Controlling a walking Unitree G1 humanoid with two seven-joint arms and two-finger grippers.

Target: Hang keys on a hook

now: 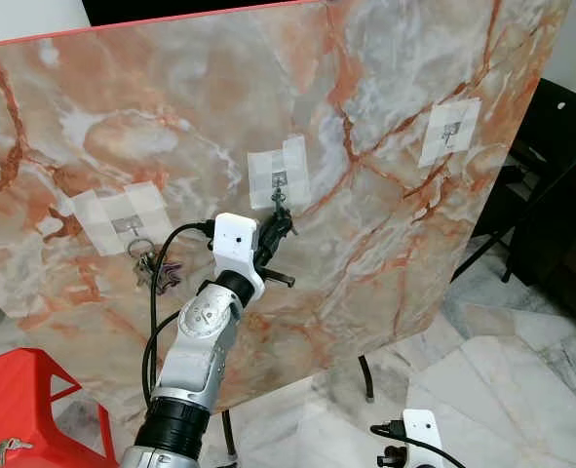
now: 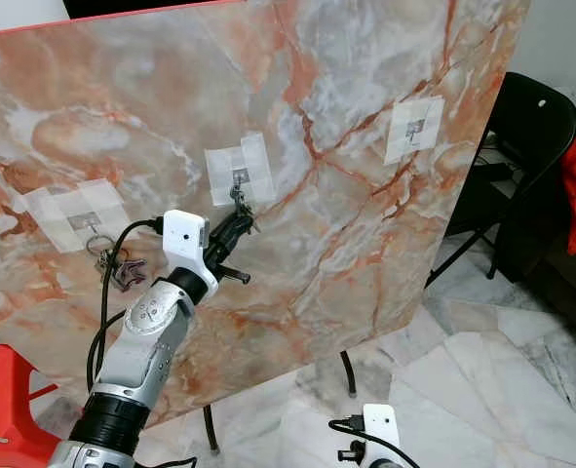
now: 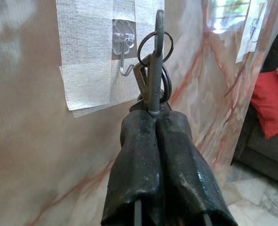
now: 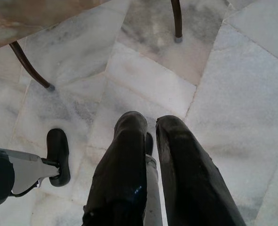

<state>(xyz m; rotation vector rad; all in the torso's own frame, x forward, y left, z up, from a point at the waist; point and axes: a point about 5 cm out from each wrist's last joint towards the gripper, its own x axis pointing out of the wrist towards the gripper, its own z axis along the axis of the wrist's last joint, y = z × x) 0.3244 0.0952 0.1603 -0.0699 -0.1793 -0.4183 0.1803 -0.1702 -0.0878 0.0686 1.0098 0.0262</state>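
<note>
Silver and jointed, the left arm rises from the bottom of the left eye view, elbow low and forearm slanting up toward the middle of the tilted marble board (image 1: 385,224). The left gripper (image 1: 280,216) sits at the top of that reach, just under the middle hook (image 1: 279,180), which is taped on a white patch at the board's centre. Another bunch of keys (image 1: 151,265) hangs from the hook (image 1: 130,228) near the board's left edge, and a third hook (image 1: 450,130) is taped near the right edge. A red stool (image 1: 24,405) stands at the lower left, a black folding chair (image 1: 551,166) beyond the board's right edge. The right arm hangs low, its gripper (image 1: 393,455) at the bottom of the picture.

The left wrist view looks along two black fingers (image 3: 134,160) pressed together on the keys (image 3: 153,70). The key ring (image 3: 155,44) stands upright just beside the clear hook (image 3: 124,54), not yet on it.

From the right wrist, the right gripper (image 4: 150,125) points down at the pale marble floor (image 4: 242,94), fingertips a little apart with nothing between them. Two dark legs of the board's stand (image 4: 176,19) show at the top.
</note>
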